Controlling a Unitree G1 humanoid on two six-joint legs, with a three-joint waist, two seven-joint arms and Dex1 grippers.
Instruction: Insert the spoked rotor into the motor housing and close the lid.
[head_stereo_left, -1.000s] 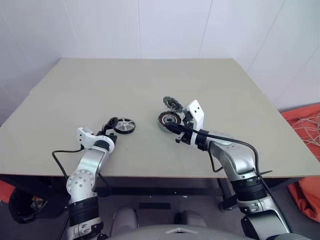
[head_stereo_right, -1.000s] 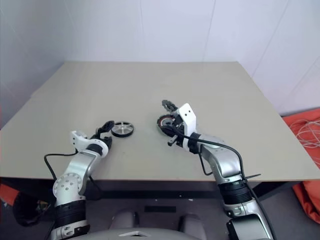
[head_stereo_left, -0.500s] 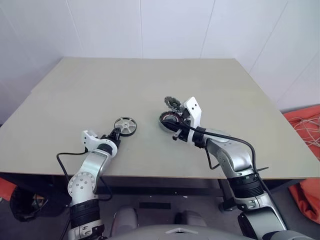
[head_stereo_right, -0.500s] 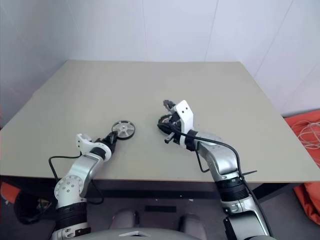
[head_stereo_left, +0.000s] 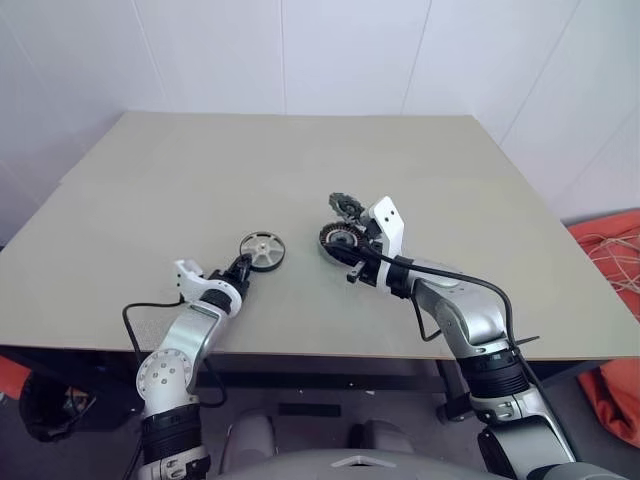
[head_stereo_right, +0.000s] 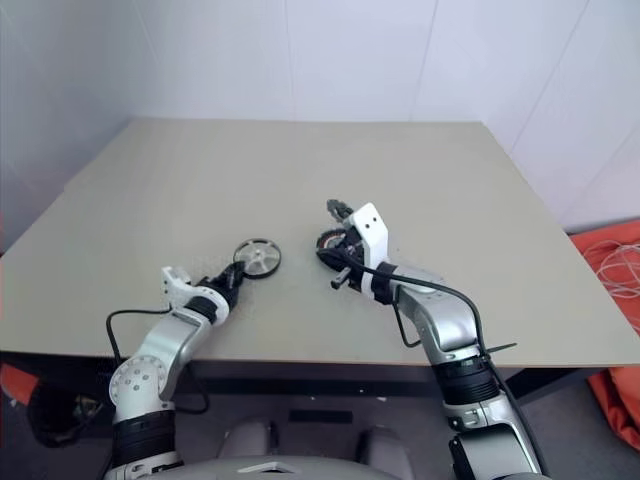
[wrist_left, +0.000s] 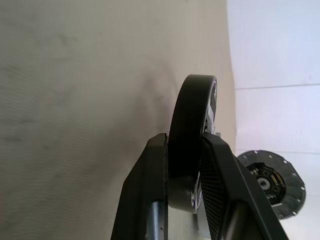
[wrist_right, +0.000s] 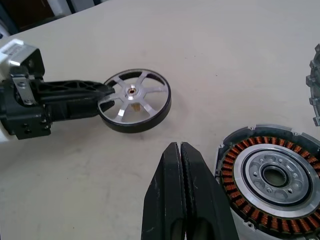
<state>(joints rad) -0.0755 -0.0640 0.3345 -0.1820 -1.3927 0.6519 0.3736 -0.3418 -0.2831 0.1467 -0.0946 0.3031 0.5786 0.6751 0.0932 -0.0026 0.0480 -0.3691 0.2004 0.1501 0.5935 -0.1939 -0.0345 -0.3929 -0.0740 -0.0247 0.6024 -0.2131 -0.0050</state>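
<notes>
**Rotor pinched by its rim, not in yet**

Left gripper (wrist_right: 102, 92) is clamped on the rim of the spoked rotor, black fingers (wrist_left: 150, 200) one on each side of the dark edge, so my grip is narrow and off-centre. The disc sticks out past the fingertips, silver spoked face up, and I can't tell whether its far edge touches the table (head_stereo_left: 150, 200).

Right gripper (wrist_right: 181, 165) is closed with nothing in it, hovering just beside the motor housing (wrist_right: 265, 182). The housing sits open on the table, copper windings and pale hub exposed. The lid lies just beyond it, near but apart.

My read: the lid is early and the rotor has to go in first. I'd keep the rotor level and bring it over to the housing. Rim-only hold means it could pivot, so no fast wrist moves. For the rotor, I'd open the right gripper, take it by the edge and drop it straight onto the hub.
</notes>
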